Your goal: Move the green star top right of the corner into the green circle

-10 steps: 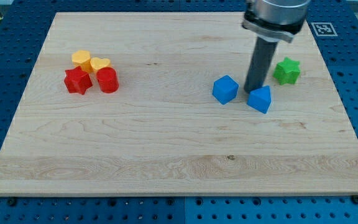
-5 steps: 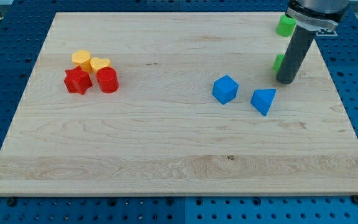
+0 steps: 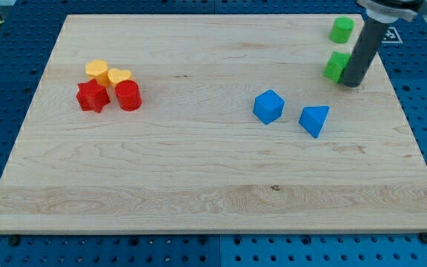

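Note:
The green star (image 3: 336,67) lies near the view's top right, partly hidden behind my rod. The green circle (image 3: 341,30) lies above it, close to the board's top edge, apart from the star. My tip (image 3: 353,83) rests on the board at the star's lower right side, touching or nearly touching it.
A blue cube (image 3: 268,106) and a blue triangular block (image 3: 313,119) lie right of centre. At the view's left, a red star (image 3: 93,96), a red cylinder (image 3: 128,96), a yellow heart (image 3: 118,76) and another yellow block (image 3: 96,70) are clustered. The wooden board (image 3: 199,193) sits on a blue pegboard.
My tip has moved from beside the blue triangular block up and right to the green star's lower right side. The star has shifted up and left, towards the green circle.

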